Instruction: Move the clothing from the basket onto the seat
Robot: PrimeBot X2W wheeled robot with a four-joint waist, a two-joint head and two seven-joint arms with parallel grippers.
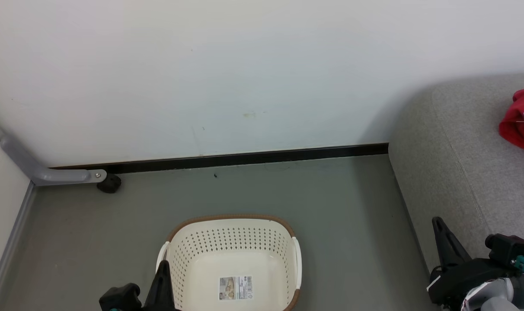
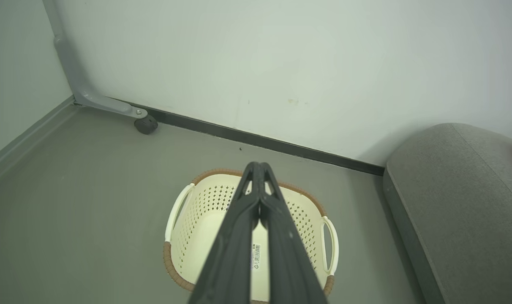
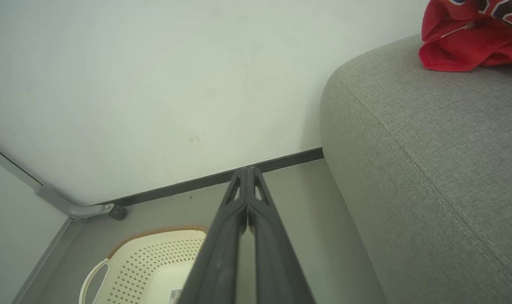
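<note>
The left gripper point(image 1: 163, 267) is seen at the bottom of the head view, just beside the near left rim of the basket point(image 1: 231, 218). Its two dark fingers are pressed together, and nothing is held between them. The right gripper point(image 1: 437, 221) is raised at the lower right, against the near side of the seat point(image 1: 461, 151). Its fingers are likewise closed on nothing.

The basket is set on the grey floor point(image 1: 353, 224), well apart from the seat. Its cream bottom is bare apart from a printed label point(image 1: 236, 288) stuck flat near the middle.

Farther off, the clothing point(image 1: 519, 121) is found on top of the seat, at the right edge of the head view, as a crumpled red heap.

Beyond the basket, a dark skirting strip point(image 1: 244, 159) is run along the foot of the white wall point(image 1: 244, 65). A grey bracket with a black wheel point(image 1: 109, 183) is fixed in the left corner.

From the left wrist, both white handles of the basket are shown, with the closed fingers crossing over its middle. From the right wrist, the seam line of the seat and the dark and white lettering on the clothing are brought out, and the near end of the basket is cut off by the bottom edge.
</note>
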